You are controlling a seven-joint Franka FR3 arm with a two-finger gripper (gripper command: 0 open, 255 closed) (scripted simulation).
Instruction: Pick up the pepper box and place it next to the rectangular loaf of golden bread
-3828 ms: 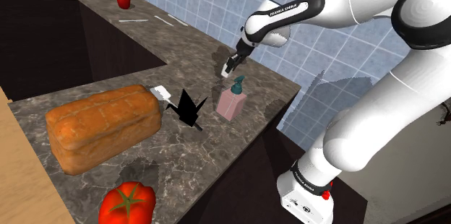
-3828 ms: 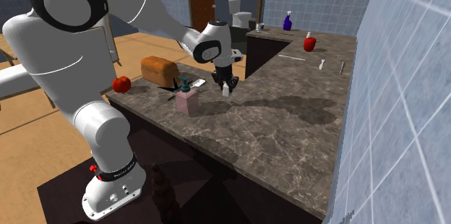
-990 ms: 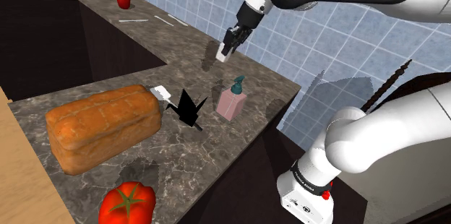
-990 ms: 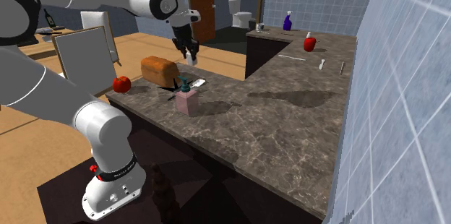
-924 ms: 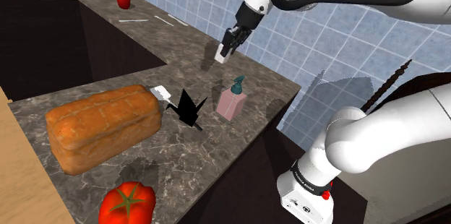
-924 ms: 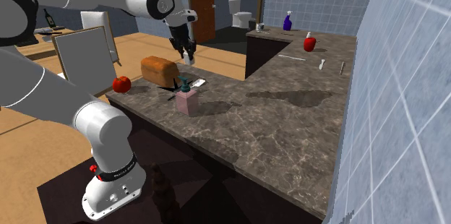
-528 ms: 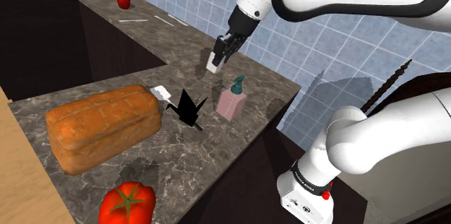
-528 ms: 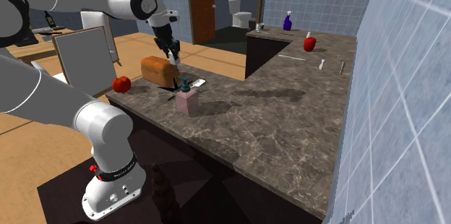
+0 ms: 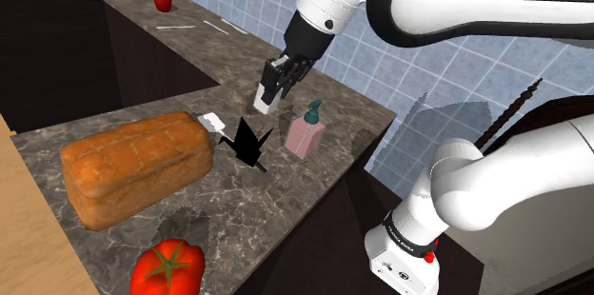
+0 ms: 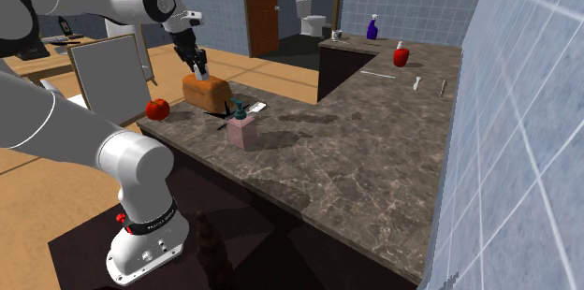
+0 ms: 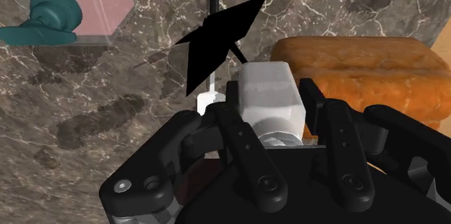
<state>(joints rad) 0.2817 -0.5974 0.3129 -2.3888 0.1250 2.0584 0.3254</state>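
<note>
One black gripper (image 9: 270, 85) was clenched on the small white pepper box (image 9: 261, 103) in the shoulder view, holding it in the air off the dark marbled counter (image 9: 314, 184). The box hung past the end of the golden-brown loaf (image 9: 133, 165), above a flat black angular shape (image 9: 246, 141) that lay just beside that end. A pink soap dispenser (image 9: 306, 132) with a teal pump stood farther from the loaf on the same side, and a red tomato (image 9: 168, 266) sat in front of the loaf's near long side.

From the second exterior view, the gripper (image 10: 198, 71) pointed down over the loaf (image 10: 207, 92), with the box's lower end close above the crust; whether they touched could not be told. The tomato (image 10: 157, 108) and the dispenser (image 10: 241, 129) flanked the loaf, well apart.

Through the wrist view, the fingers (image 11: 242, 139) clasped the pepper box (image 11: 267, 96) from both sides. The loaf (image 11: 361, 71) lay beyond it, and the black shape (image 11: 220, 38) sat between the loaf and the dispenser (image 11: 79, 2).
</note>
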